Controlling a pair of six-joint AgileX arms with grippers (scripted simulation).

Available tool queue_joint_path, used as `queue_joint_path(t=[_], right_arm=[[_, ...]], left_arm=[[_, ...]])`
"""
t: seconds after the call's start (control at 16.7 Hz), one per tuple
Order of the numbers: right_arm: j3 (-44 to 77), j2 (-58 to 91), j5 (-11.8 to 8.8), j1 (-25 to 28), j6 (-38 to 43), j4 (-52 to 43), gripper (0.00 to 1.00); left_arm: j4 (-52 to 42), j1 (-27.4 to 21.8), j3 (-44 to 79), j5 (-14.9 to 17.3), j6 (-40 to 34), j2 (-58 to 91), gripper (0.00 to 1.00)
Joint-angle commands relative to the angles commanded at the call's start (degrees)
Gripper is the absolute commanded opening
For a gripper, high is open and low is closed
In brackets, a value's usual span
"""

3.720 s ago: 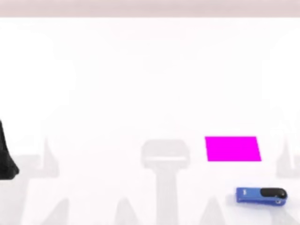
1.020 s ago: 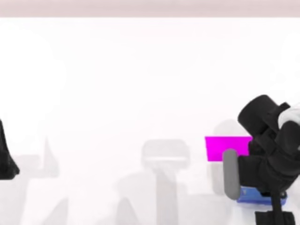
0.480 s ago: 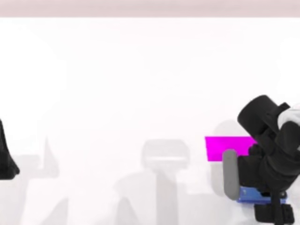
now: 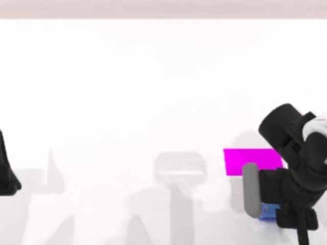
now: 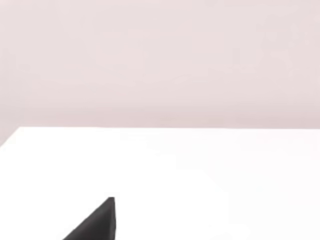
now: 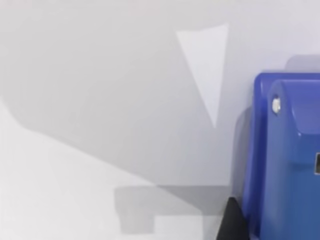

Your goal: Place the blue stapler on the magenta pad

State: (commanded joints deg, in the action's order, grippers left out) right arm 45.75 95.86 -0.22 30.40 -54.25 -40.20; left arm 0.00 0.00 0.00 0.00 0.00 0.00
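The blue stapler (image 4: 269, 210) lies near the table's front right corner. Only its left end shows in the top view, under my right arm. My right gripper (image 4: 295, 218) hangs low over it, open. In the right wrist view the stapler's blue body (image 6: 290, 160) fills one side, and one dark fingertip (image 6: 234, 225) stands right beside its flank; the other fingertip is out of view. The magenta pad (image 4: 250, 161) lies flat just behind the stapler, its right end covered by the arm. My left gripper (image 4: 7, 173) is parked at the table's left edge.
The white table (image 4: 153, 102) runs back to a pale wall strip (image 4: 163, 7). A grey part of the right arm (image 4: 250, 190) stands just left of the stapler, in front of the pad. Arm shadows (image 4: 179, 168) fall on the front middle.
The right arm came in from the right and has sunk lower onto the stapler, hiding more of it. The pad and the left arm have not moved.
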Motion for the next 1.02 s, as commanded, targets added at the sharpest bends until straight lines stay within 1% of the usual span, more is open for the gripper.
queue_joint_path(t=[0.6, 0.78, 1.02], right_arm=[[0.90, -0.40, 0.10, 0.08, -0.22, -0.93, 0.00], [4.85, -2.44, 0.09, 0.26, -0.51, -6.82, 0.00], [11.65, -6.66, 0.09, 0.31, -0.60, -19.42, 0.00]], left_arm=[[0.00, 0.00, 0.00, 0.00, 0.00, 0.00, 1.00], [0.00, 0.00, 0.00, 0.00, 0.00, 0.00, 1.00], [0.00, 0.00, 0.00, 0.00, 0.00, 0.00, 1.00]])
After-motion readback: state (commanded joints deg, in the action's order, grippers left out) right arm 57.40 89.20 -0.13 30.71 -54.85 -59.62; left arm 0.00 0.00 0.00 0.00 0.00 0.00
